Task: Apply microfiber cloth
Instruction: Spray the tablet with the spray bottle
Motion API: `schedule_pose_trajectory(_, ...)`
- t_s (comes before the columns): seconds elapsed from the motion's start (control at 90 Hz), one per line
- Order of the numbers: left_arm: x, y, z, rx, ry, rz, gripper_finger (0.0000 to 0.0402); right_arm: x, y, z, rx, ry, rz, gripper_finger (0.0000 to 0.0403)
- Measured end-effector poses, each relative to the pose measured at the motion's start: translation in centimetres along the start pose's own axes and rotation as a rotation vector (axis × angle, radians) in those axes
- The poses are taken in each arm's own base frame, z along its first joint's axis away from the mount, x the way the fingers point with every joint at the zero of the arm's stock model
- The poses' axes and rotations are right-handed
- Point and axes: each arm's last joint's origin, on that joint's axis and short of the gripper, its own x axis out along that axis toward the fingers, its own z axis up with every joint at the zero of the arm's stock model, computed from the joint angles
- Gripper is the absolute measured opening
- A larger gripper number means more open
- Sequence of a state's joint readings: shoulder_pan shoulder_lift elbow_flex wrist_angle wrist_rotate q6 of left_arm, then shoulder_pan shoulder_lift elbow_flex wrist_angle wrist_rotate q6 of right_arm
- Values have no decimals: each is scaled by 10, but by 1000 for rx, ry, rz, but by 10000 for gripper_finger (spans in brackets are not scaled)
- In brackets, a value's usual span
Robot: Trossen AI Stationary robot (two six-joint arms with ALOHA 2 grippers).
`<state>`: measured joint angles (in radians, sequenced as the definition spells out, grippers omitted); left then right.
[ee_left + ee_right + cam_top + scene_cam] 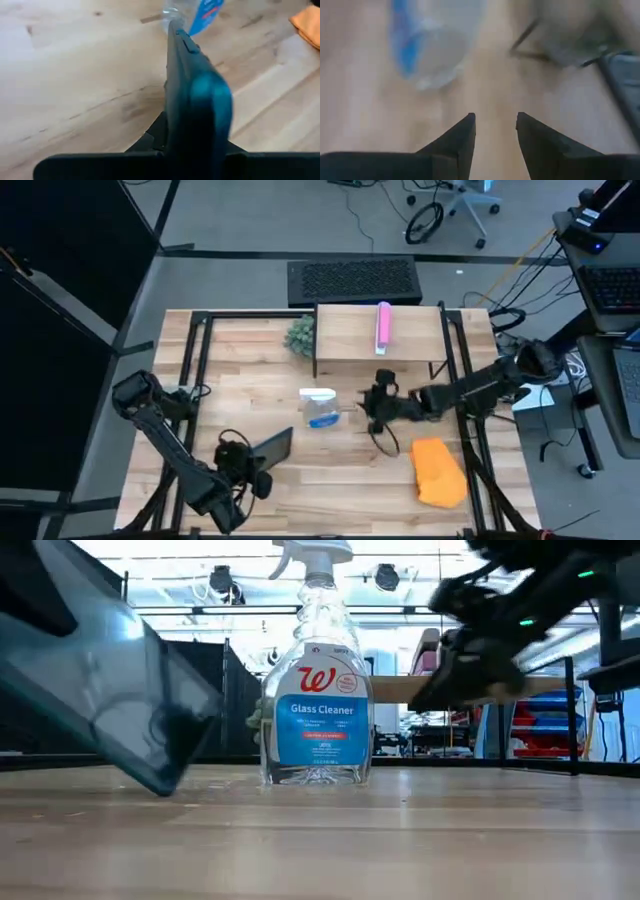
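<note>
The orange microfiber cloth (pixel 438 471) lies bunched on the table's near right, touched by no gripper; a corner of the cloth (pixel 307 21) shows in the left wrist view. My left gripper (pixel 246 463), near the front left, is shut on a dark tablet (pixel 276 445), which shows tilted in the low view (pixel 110 690). A glass-cleaner spray bottle (pixel 316 690) stands upright at mid-table. My right gripper (pixel 495 131) hovers open just right of the bottle (pixel 320 409), above the table, holding nothing. My left gripper pinches the tablet's two flat faces between its fingers, at the tablet's near-left end (pixel 192 135). The fingers reach in from the table's near left, roughly level. The tablet stands on edge and tilted, its far end (pixel 176 31) pointing at the bottle. Whether its lower corner (pixel 160 783) touches the table, I cannot tell.
A raised wooden shelf (pixel 350 340) at the back middle carries a pink bar (pixel 383 327). A small green plant (pixel 300 334) sits left of it. Black frame rails (pixel 195 350) run along both table sides. A dark cable (pixel 384 442) loops below the right gripper.
</note>
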<state>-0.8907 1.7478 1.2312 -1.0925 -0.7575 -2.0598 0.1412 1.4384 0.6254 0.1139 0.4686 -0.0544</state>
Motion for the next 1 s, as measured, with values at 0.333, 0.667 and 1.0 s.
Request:
schedule_pose_trajectory(0.333,19,-4,25,50,-183,27,8,46,-8,-3,82,-114,111,128)
schedule_pose_trajectory(0.667,40,-9,46,67,-229,97,8,38,30,-9,189,-60,180,128)
schedule_pose_trajectory(1.0,48,-13,54,128,-228,114,14,16,67,-3,259,-126,299,128)
